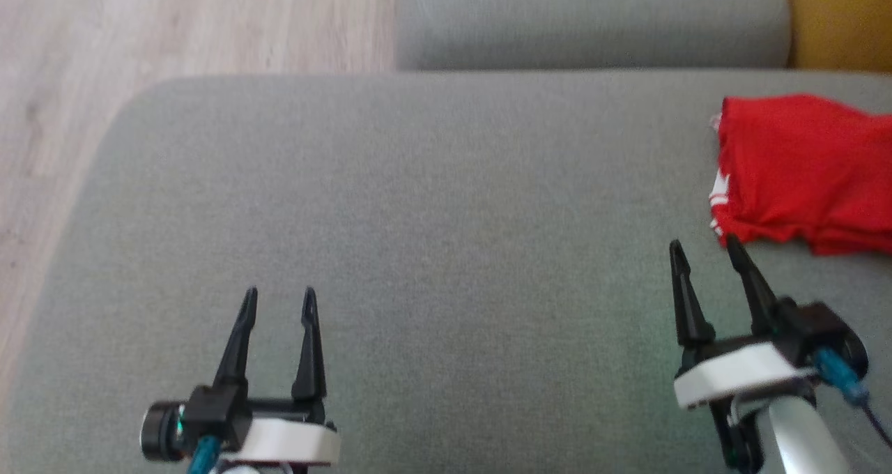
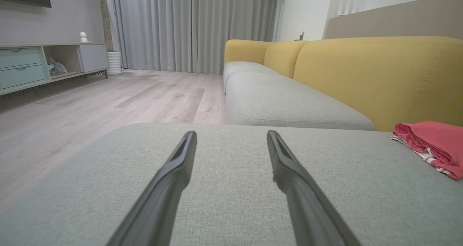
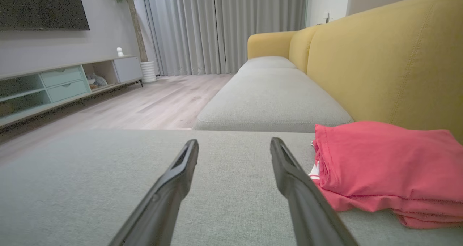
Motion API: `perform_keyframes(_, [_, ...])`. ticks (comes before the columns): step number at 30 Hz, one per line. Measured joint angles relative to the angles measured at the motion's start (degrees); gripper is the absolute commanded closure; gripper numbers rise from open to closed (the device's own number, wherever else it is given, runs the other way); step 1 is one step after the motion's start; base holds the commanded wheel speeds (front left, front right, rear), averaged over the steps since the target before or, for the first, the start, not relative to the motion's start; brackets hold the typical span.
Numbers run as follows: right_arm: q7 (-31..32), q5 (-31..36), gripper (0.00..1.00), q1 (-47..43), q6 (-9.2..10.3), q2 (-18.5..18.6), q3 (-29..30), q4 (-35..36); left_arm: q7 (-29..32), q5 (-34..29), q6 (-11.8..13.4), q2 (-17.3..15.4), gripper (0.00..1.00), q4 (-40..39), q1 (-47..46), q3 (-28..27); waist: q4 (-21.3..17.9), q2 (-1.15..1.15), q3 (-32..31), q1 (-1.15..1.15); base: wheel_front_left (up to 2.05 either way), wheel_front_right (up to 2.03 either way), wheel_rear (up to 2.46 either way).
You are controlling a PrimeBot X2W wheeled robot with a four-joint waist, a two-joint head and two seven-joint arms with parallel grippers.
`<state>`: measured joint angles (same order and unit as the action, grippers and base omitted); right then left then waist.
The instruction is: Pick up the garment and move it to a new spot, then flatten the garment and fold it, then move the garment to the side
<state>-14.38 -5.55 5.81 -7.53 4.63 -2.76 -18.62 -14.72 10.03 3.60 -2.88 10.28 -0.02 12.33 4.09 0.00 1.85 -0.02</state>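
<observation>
**Clerk:** Item one, the left gripper?

**Robot:** My left gripper (image 1: 279,293): near left, over the grey cushion (image 1: 446,202). Fingers spread, nothing between them.

**Clerk:** Item two, the right gripper?

**Robot:** My right gripper (image 1: 704,244): near right, over the same cushion. Fingers spread, nothing between them. The right finger's tip is just beside the garment's near left corner; I cannot tell whether it touches.

**Clerk:** Item three, the garment?

**Robot:** Garment (image 1: 801,174): red, folded in layers, with white striped trim showing at its left edge. It lies flat on the far right of the cushion, close to the yellow backrest (image 2: 379,79) and well apart from my left gripper.

**Clerk:** Other furnishings?

**Robot:** A second grey cushion (image 1: 592,21), far, butting against the first. Pale wood floor (image 1: 139,28) to the left. Grey curtains (image 2: 195,25) across the far wall. A low cabinet (image 2: 36,65) with pale green drawers at far left.
</observation>
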Motion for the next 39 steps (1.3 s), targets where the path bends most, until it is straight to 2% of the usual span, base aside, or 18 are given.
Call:
perform_keyframes(7, [0.0,0.5,0.00,-8.2,0.00,-2.0,2.6,8.3,0.0,0.0,0.0,0.0,0.00,-0.1,2.7,-0.8,0.9,0.00,-3.5,0.01,0.00,0.00,0.00])
perform_keyframes(12, [0.0,-3.4,0.00,-10.4,0.00,-2.1,2.8,8.3,0.0,-0.2,-0.1,-0.1,0.00,0.0,2.7,-0.9,1.3,0.00,-3.7,0.02,0.00,0.00,0.00])
perform_keyframes(25, [0.0,-4.5,0.00,-10.4,0.00,-2.1,3.7,7.4,0.0,-1.5,-0.6,-0.1,0.00,1.4,2.7,-1.0,1.4,0.00,-4.3,0.02,0.00,0.00,0.00])
perform_keyframes(26, [0.0,-4.5,1.00,-10.4,0.00,-2.1,3.7,7.4,0.0,-1.5,-0.6,-0.1,1.00,1.5,2.7,-1.0,1.4,0.00,-4.3,0.02,0.00,0.00,0.00])
perform_keyframes(32, [0.3,-4.6,1.00,-12.4,0.00,-2.2,3.3,2.6,0.1,-1.4,-0.6,-0.1,1.00,6.2,4.8,-0.9,1.3,0.00,-4.3,0.02,0.00,0.00,0.00])
perform_keyframes(39, [1.3,-9.0,1.00,-13.1,0.00,-2.2,3.4,2.2,1.1,3.5,-1.1,-0.1,1.00,6.3,5.7,-1.2,1.0,0.00,-4.1,0.02,0.00,0.00,0.00])
